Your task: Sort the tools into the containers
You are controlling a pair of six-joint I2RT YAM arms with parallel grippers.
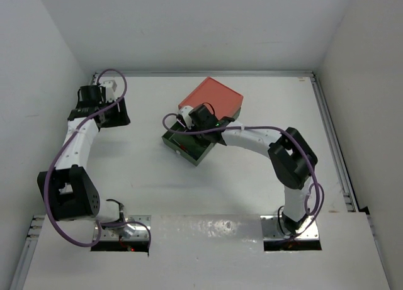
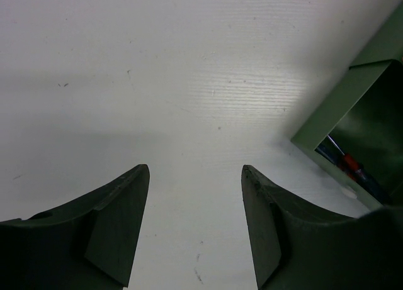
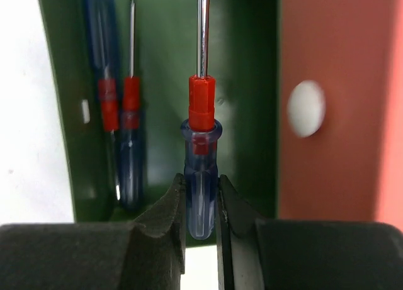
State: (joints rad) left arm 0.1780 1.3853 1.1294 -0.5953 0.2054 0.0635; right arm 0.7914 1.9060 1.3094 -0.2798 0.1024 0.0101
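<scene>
My right gripper (image 3: 200,189) is shut on the blue handle of a screwdriver (image 3: 200,145) and holds it over the open dark green drawer (image 3: 245,57). Two more blue-and-red screwdrivers (image 3: 126,114) lie inside that drawer at the left. The salmon-red box (image 3: 340,101) with its white knob (image 3: 306,107) is to the right. In the top view the right gripper (image 1: 189,121) is over the green drawer (image 1: 192,153) in front of the red box (image 1: 211,95). My left gripper (image 2: 195,177) is open and empty over bare table, far left in the top view (image 1: 119,111). The pliers are out of view.
The left wrist view shows the green drawer's corner (image 2: 327,114) at the right with screwdrivers (image 2: 349,167) inside. White walls enclose the table (image 1: 138,170) at the back and sides. A metal rail (image 1: 334,145) runs along the right edge.
</scene>
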